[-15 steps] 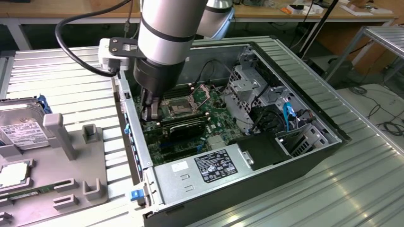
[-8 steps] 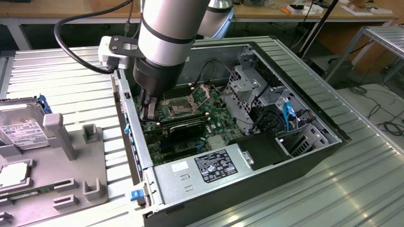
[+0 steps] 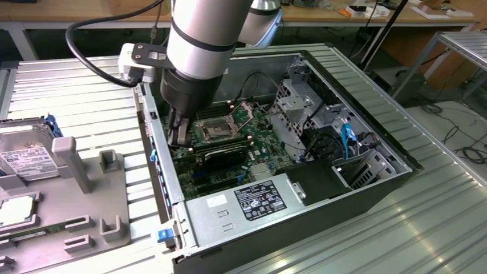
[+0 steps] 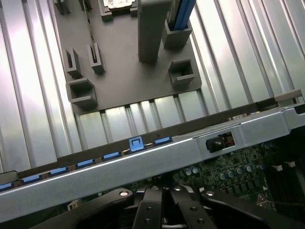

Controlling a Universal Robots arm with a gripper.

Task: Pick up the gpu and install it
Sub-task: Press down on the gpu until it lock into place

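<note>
The case [image 3: 357, 103] lies open on its side on the ribbed metal worktop [image 3: 84, 85]; its rims stand up all round, and the arm [image 3: 202, 40] comes down inside close to the wall on the exterior view's left; little room shows between the hand [image 3: 179, 132] and that wall, with more open board toward the exterior view's right, up to the drive cage [image 3: 300, 108]. The hand is closed narrow, its black fingers [image 4: 148, 210] drawn together low over the motherboard [image 3: 255, 123]; the gpu [image 3: 222, 155] sits as a dark flat card across the board, running from just beside the hand toward the exterior view's right; the fingers do not grip its near end. In the wrist view the case wall [image 4: 157, 155] crosses in front of the fingers, with a row of blue clips [image 4: 136, 143] along it; beyond it lie the ribbed worktop and the grey tray [image 4: 128, 81].

The worktop is bare ribbed metal around the case, open on the exterior view's right; behind it stands a wooden worktop [image 3: 84, 14], and cables lie on the floor [image 3: 457, 125] at the exterior view's right.

Counted: one arm, one hand, one case, one gpu, one empty processor socket [image 3: 216, 130], one power supply [image 3: 243, 200], one tray, one hard drive [image 3: 23, 154] on that tray, one black cable [image 3: 91, 28] looping from the arm.
</note>
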